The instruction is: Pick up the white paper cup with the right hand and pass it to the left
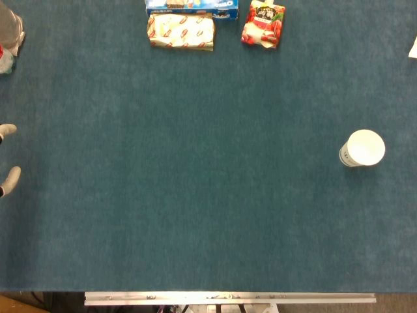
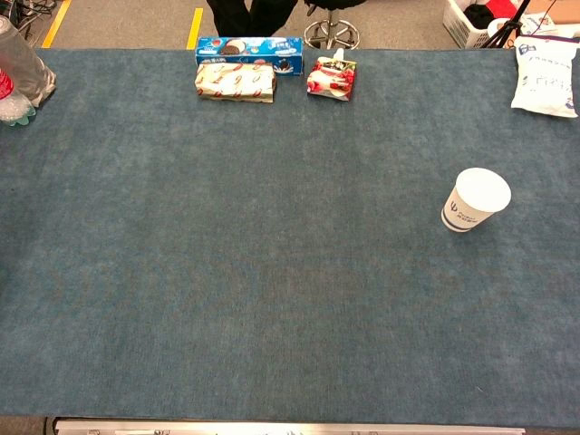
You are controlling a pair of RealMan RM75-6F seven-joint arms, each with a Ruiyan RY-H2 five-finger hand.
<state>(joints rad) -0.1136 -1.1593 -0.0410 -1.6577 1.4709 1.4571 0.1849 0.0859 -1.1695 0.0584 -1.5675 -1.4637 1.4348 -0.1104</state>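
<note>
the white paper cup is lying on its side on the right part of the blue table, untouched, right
Not quite: the white paper cup stands upright with its open mouth up, as the chest view shows. It is indeed on the right part of the blue table, with no hand touching it.

A table covered in blue-green felt point(image 2: 272, 272) carries everything, with a metal rail point(image 1: 228, 298) along its 6 o'clock edge. Toward 12 o'clock a blue cookie box point(image 2: 249, 45) lies at the far edge, a cream-wrapped snack pack point(image 2: 235, 82) touching it on the near side and a red cherry-print pouch point(image 2: 332, 76) just beside them. A white paper cup point(image 2: 475, 200) stands upright at 3 o'clock, a white snack bag point(image 2: 546, 78) lies at 2 o'clock, and a clear plastic bottle point(image 2: 20, 77) lies at 10 o'clock.
</note>
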